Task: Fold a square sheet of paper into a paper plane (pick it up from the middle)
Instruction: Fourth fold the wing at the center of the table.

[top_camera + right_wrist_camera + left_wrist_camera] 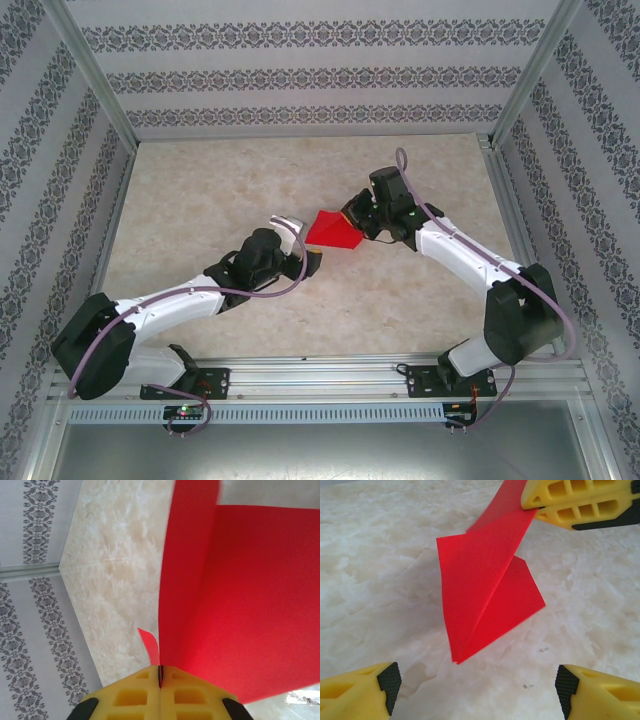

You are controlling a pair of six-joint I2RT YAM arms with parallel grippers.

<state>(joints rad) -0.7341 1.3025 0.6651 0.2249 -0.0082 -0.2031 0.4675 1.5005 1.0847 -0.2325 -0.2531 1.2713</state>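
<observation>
Near the middle of the marble-patterned table [200, 190], the red paper [485, 605] hangs creased into a pointed shape with two flaps spread in a V. Its upper edge is pinched between the closed yellow fingers of the right gripper [160, 672]. The left gripper [477, 685] sits just beside the paper's lower tip, fingers wide apart and touching nothing.
</observation>
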